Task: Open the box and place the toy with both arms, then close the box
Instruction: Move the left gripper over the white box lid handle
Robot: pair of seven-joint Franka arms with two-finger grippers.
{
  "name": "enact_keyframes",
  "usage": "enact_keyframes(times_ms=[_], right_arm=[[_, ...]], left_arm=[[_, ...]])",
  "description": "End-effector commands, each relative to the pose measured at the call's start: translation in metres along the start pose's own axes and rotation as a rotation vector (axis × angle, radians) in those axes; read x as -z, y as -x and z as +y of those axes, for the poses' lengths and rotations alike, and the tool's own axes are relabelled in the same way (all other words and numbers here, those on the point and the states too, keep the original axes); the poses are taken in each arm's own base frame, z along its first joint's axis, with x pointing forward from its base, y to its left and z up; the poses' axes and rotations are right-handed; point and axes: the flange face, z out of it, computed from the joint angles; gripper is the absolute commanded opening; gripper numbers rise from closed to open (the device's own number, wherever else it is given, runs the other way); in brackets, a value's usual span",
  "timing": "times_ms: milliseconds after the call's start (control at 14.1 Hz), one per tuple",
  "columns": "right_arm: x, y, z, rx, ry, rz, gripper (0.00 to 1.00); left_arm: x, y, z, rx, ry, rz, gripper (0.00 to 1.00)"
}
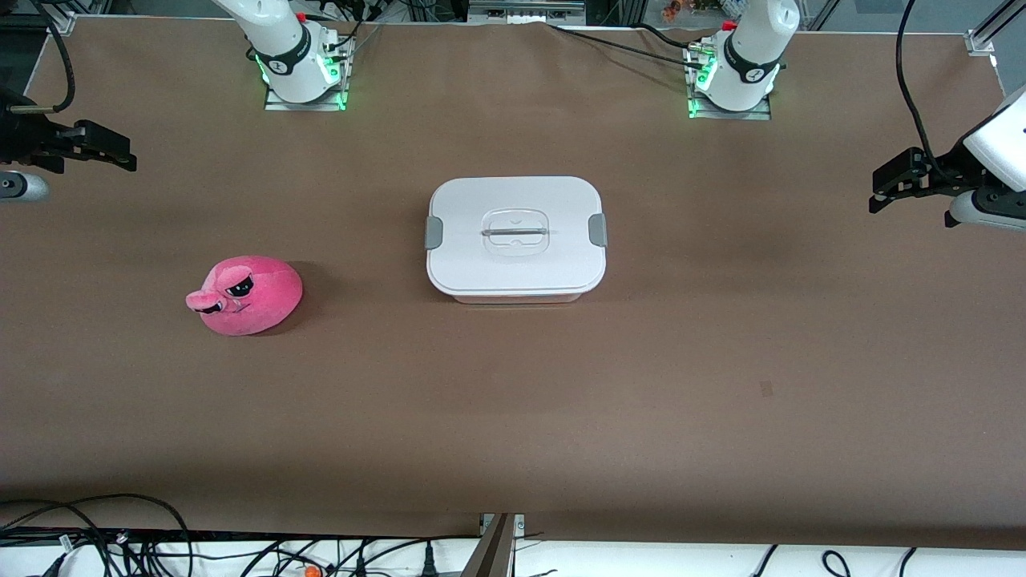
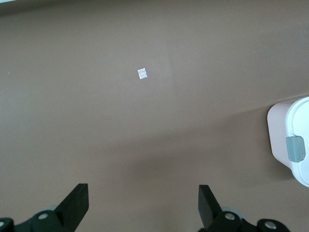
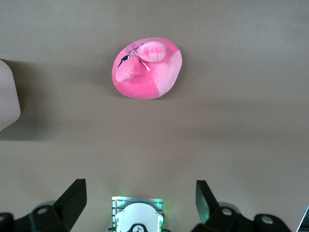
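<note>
Left wrist view: left pincer (image 2: pixel 141 205) wide open, empty

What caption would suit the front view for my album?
Closed box mid-table, pink toy nearer the right arm's end; both grippers, left and right, wait open at the table's ends.

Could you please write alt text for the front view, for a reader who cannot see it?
A closed box sits mid-table, with a pink toy beside it toward the right arm's end. The left gripper and right gripper wait open over the table's ends.
</note>
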Motion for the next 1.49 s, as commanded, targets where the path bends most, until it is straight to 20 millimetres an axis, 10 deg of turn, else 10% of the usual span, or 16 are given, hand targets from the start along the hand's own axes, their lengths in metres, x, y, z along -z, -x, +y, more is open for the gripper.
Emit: enact_keyframes(times_ms=[0, 779, 1204, 1417], right_arm=[[0.006, -0.001, 0.0, -0.013, 0.012, 0.01, 1.0], [0.006, -0.001, -0.001, -0.011, 0.01, 0.01, 1.0], [0.006, -0.001, -0.001, -0.011, 0.01, 0.01, 1.0], [0.006, -0.001, -0.001, -0.011, 0.01, 0.01, 1.0]], left_arm=[[0.005, -0.001, -0.002, 0.003, -0.024, -0.011, 1.0], [-0.004, 0.007, 0.025, -0.043, -0.002, -0.114, 1.0], [-0.038, 0.026, 0.18, -0.352, 0.004, -0.341, 1.0], [-0.11, 0.021, 0.295, -0.542, 0.103, -0.45, 1.0]])
